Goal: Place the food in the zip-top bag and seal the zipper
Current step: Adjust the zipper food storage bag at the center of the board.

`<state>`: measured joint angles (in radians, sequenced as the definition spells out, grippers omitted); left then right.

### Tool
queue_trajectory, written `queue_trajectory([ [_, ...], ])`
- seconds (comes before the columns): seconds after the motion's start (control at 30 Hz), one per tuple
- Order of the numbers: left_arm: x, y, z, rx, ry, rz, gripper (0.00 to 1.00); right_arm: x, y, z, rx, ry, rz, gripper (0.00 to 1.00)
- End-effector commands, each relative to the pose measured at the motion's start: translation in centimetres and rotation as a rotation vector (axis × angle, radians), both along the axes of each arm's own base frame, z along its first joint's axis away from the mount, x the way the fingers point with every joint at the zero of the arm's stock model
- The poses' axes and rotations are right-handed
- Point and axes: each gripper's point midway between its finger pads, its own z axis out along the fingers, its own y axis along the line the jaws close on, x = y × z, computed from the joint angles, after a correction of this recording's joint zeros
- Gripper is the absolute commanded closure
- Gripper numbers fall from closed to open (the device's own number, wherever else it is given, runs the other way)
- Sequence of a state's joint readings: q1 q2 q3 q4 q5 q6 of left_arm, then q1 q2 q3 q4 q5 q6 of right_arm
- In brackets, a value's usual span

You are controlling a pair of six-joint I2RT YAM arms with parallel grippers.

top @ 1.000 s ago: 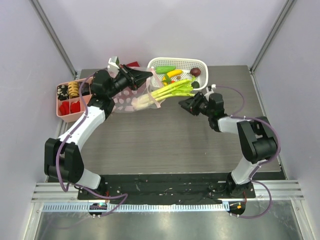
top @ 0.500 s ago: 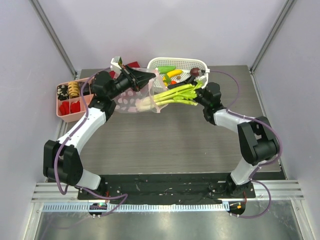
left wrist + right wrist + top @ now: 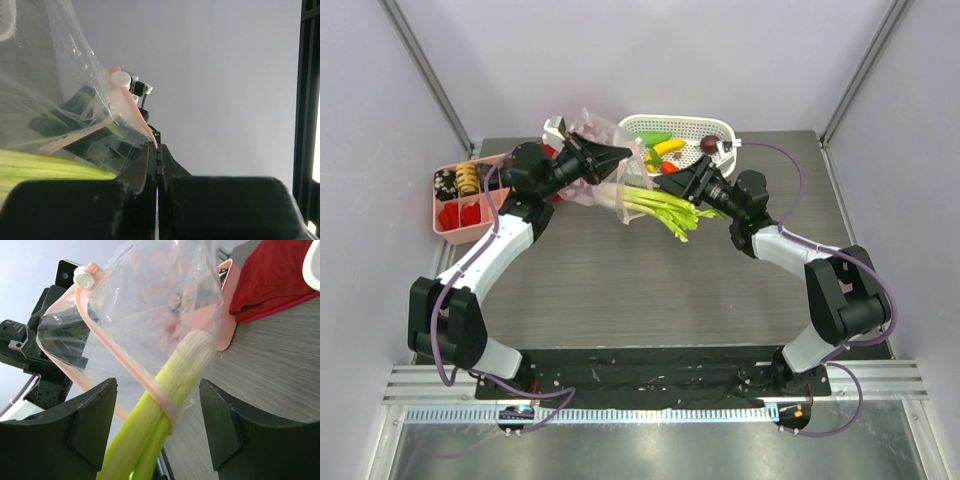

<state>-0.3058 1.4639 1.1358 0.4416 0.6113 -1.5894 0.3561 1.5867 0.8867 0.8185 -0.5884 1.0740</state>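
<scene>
My left gripper (image 3: pixel 616 155) is shut on the pink zipper strip (image 3: pixel 134 112) of the zip-top bag (image 3: pixel 588 140) and holds the bag's mouth up above the table. The slider (image 3: pixel 120 80) sits just above my fingertips. The leek (image 3: pixel 655 205) has its white end inside the bag and its green leaves sticking out toward the front right. My right gripper (image 3: pixel 685 185) is open, its fingers (image 3: pixel 95 415) wide on either side of the leek's stalk (image 3: pixel 165 405) without touching it. The banana (image 3: pixel 668 146), the dark red round piece (image 3: pixel 710 143) and the green pieces (image 3: pixel 650 138) lie in the basket.
The white perforated basket (image 3: pixel 725 128) stands at the back, right of the bag. A pink tray (image 3: pixel 442 222) with small bits sits at the left edge. A red cloth (image 3: pixel 270 280) lies behind the bag.
My right gripper came in from the right to the leek and now straddles its stalk. The leek's green end swung toward the front. The bag's closed end swung toward the back.
</scene>
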Motion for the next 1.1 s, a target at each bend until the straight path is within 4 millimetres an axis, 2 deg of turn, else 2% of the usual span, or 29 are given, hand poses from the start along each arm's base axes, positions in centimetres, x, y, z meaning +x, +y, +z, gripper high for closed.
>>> queue_trajectory([
  [0.0, 0.2, 0.3, 0.8, -0.006, -0.038, 0.017, 1.00, -0.8, -0.1, 3.9, 0.010, -0.178, 0.019, 0.27],
  [0.1, 0.4, 0.0, 0.4, -0.008, -0.024, 0.011, 1.00, -1.0, 0.2, 3.3, -0.034, -0.229, 0.015, 0.26],
  [0.27, 0.0, -0.5, 0.4, -0.001, -0.032, -0.008, 1.00, 0.2, 0.3, 1.5, -0.107, -0.238, -0.042, 0.29],
  [0.43, -0.6, -0.9, 0.3, 0.010, -0.039, -0.025, 1.00, 1.5, 0.6, 1.6, -0.178, -0.294, -0.058, 0.37],
  [0.63, -1.3, -1.7, -0.3, 0.014, -0.026, -0.053, 1.00, 0.3, 1.4, -0.1, -0.278, -0.317, 0.023, 0.47],
  [0.83, -2.3, -2.6, -0.4, 0.014, -0.023, -0.085, 1.00, 0.3, 1.2, -2.2, -0.340, -0.297, 0.023, 0.48],
  [1.07, -3.5, -2.8, -1.9, 0.031, 0.011, -0.108, 1.00, 0.5, 1.7, -2.5, -0.319, -0.295, 0.039, 0.53],
])
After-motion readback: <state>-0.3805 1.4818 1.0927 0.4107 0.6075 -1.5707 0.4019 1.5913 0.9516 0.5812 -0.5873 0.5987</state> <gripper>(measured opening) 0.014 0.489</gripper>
